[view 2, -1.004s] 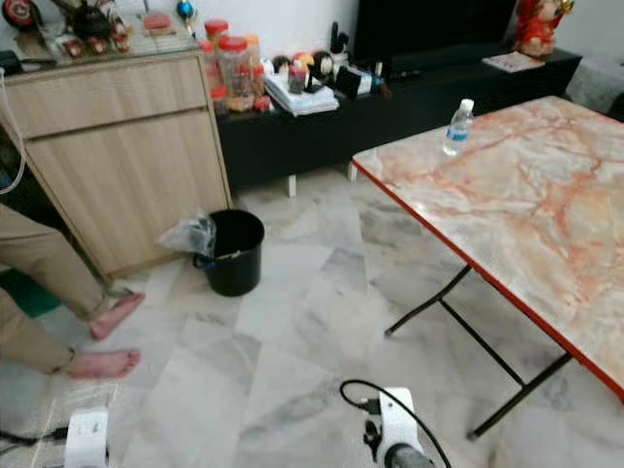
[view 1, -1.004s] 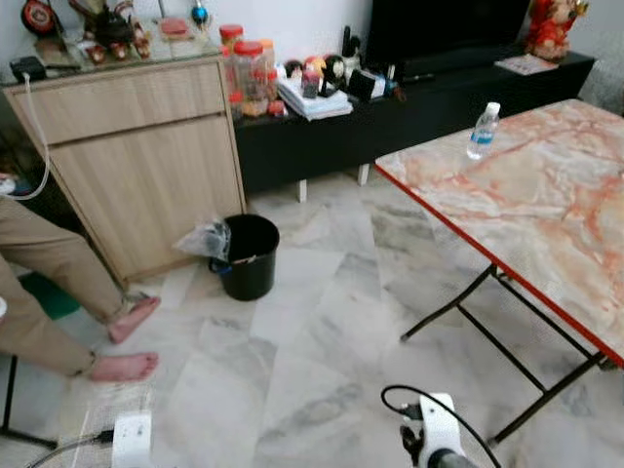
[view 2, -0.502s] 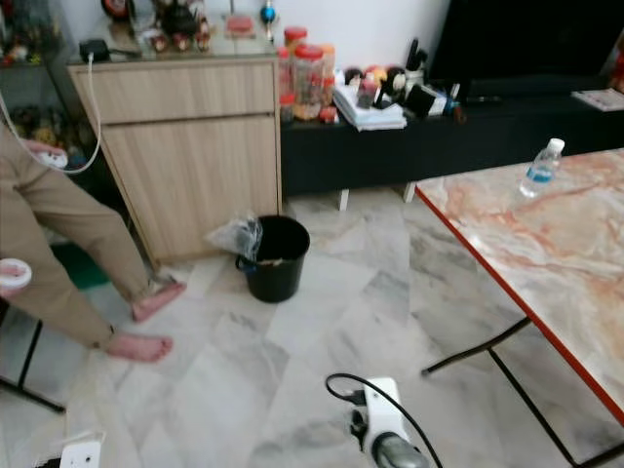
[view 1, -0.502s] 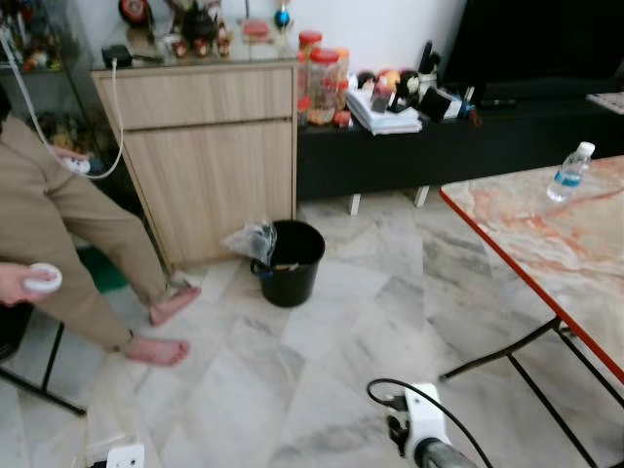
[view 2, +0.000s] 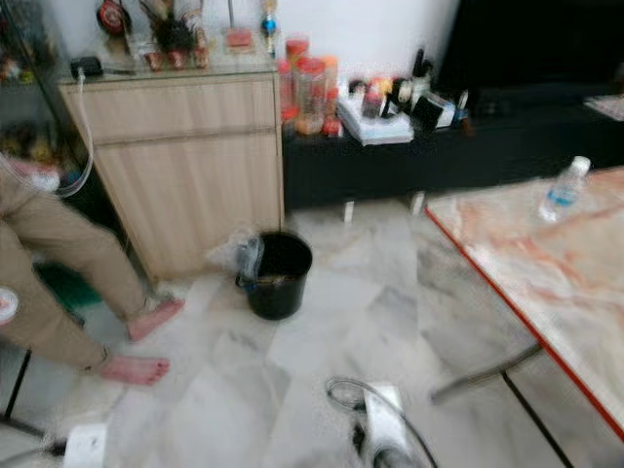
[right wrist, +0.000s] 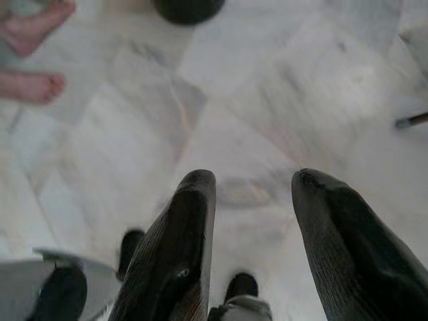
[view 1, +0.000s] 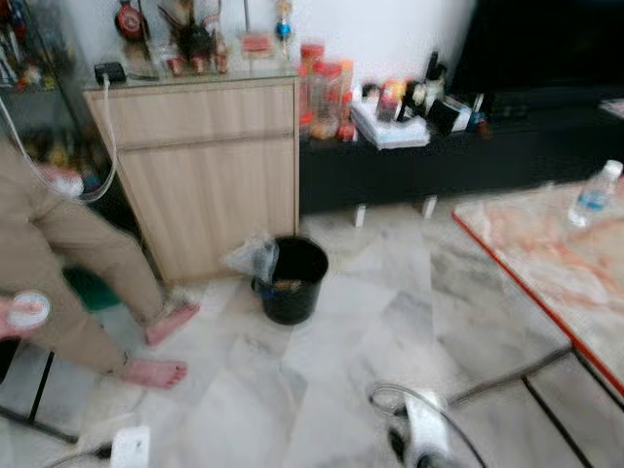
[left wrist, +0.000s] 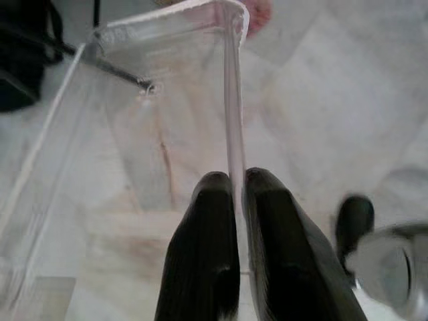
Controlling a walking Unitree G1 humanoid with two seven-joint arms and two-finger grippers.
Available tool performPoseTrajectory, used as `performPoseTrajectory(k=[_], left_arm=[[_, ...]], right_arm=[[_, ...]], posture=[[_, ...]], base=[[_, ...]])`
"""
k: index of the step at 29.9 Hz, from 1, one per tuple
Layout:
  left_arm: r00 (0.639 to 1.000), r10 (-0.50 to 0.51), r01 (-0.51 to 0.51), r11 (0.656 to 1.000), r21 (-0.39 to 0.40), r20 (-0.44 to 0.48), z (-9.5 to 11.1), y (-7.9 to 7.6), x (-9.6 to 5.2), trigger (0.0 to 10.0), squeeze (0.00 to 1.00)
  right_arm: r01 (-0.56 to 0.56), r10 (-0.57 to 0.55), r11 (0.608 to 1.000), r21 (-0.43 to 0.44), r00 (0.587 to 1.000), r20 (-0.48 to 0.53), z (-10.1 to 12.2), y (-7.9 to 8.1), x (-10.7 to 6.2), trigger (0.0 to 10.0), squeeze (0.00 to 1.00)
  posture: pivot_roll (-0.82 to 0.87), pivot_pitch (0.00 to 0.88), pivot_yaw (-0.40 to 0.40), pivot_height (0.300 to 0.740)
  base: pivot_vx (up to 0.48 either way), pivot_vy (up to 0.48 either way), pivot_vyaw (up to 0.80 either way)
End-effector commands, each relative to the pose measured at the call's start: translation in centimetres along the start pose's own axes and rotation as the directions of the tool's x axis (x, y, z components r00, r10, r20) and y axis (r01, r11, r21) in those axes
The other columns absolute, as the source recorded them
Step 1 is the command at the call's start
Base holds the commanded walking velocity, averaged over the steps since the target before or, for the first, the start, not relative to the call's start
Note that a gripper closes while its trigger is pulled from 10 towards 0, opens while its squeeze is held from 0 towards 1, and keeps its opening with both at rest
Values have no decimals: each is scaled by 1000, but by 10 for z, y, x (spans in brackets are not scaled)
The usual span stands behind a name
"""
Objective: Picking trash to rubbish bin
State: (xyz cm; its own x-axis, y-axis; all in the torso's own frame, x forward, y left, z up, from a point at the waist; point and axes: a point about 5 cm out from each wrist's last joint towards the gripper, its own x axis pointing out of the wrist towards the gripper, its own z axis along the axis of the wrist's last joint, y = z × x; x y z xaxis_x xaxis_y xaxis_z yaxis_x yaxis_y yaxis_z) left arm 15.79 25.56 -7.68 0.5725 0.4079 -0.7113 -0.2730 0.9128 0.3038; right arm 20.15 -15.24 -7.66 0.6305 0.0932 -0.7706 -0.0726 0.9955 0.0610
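A black rubbish bin (view 1: 290, 304) stands on the marble floor in front of a wooden cabinet (view 1: 210, 175), with a crumpled clear plastic bag (view 1: 252, 258) against its left side. In the left wrist view my left gripper (left wrist: 237, 180) is shut on the edge of a clear plastic container (left wrist: 134, 120), held above the floor. My right gripper (right wrist: 254, 177) is open over bare floor tiles, with nothing between its fingers. A clear water bottle (view 1: 595, 193) stands on the marble-topped table (view 1: 546, 263) at the right.
A seated person in beige trousers is at the left, bare feet (view 1: 156, 370) on the floor near the bin, a hand holding a small white object (view 1: 27, 310). A black TV bench (view 1: 439, 156) with clutter runs along the back wall. Open floor lies between me and the bin.
The camera has swung left over the last second, bringing the bin toward the middle and the table to the right edge. The picture is now blurred.
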Motion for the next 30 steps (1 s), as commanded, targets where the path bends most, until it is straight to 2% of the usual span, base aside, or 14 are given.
performPoseTrajectory(k=[1,7,9,13,30], left_arm=[[1000,-14,14,1000,2,5,3,-7,0,10000,0],[1000,-14,14,1000,2,9,4,-7,0,10000,0],[1000,-19,19,1000,13,9,5,-7,1,10000,0],[1000,-21,21,1000,16,10,6,-6,1,10000,0],[1000,-17,16,1000,22,10,4,-3,1,10000,0]], right_arm=[[36,-36,999,-5,999,-27,-7,-13,-3,10000,0],[32,-32,999,-18,999,-32,-8,-12,-3,10000,0],[20,-24,998,-59,997,-67,-14,-10,-4,10000,0],[28,-32,998,-59,998,-61,-14,-10,-4,10000,0],[35,-35,999,-3,998,-57,-16,-8,-4,10000,0]], posture=[[50,25,7,740],[51,27,9,740],[50,27,23,740],[51,31,27,740],[64,38,38,740]], base=[[375,0,0],[378,0,0],[379,0,0],[382,0,200],[378,0,47]])
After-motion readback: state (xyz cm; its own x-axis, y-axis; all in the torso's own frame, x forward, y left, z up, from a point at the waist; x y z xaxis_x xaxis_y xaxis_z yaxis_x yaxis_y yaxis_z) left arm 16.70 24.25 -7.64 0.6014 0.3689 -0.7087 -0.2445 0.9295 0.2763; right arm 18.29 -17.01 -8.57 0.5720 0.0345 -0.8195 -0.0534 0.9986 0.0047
